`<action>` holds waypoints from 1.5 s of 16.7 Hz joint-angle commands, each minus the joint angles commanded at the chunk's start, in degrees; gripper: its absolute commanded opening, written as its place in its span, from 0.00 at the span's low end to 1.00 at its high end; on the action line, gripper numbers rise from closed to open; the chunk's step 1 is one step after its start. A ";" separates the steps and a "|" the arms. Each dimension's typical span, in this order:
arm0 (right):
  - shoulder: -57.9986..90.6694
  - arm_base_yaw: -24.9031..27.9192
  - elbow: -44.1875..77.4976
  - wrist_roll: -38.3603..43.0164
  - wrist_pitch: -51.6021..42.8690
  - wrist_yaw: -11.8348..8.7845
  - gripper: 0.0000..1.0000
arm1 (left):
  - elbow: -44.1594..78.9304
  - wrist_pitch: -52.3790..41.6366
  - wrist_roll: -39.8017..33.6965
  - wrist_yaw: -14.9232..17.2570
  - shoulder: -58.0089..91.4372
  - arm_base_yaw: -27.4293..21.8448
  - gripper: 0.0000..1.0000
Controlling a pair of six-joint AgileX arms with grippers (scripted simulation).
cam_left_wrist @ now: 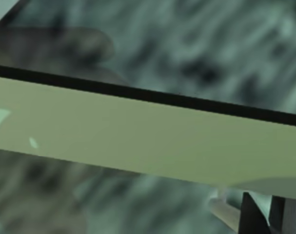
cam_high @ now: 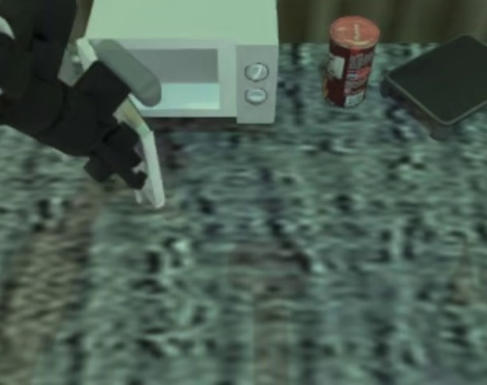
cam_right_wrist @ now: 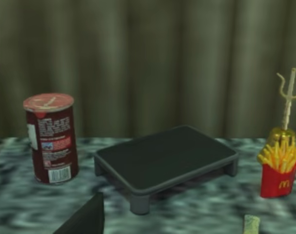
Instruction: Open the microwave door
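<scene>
Microwave (cam_high: 187, 32) pale and boxy, microwave door (cam_high: 149, 164) swung wide, left pincer (cam_high: 121, 164) at its edge, grip unclear.

My left arm (cam_high: 42, 88) is matte black and blocky, built of chunky segments, with a white band at its nine-o'clock edge. Its black two-finger left gripper (cam_high: 123, 164) ends in short, squared, dark fingers.
</scene>
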 joint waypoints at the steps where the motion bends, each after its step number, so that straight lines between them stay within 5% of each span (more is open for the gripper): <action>1: 0.00 0.00 0.00 0.00 0.00 0.00 1.00 | -0.11 -0.35 1.20 0.63 -0.17 0.52 0.00; 25: 0.00 0.00 0.00 0.00 0.00 0.00 1.00 | -0.20 -0.61 2.29 1.19 -0.38 0.97 0.00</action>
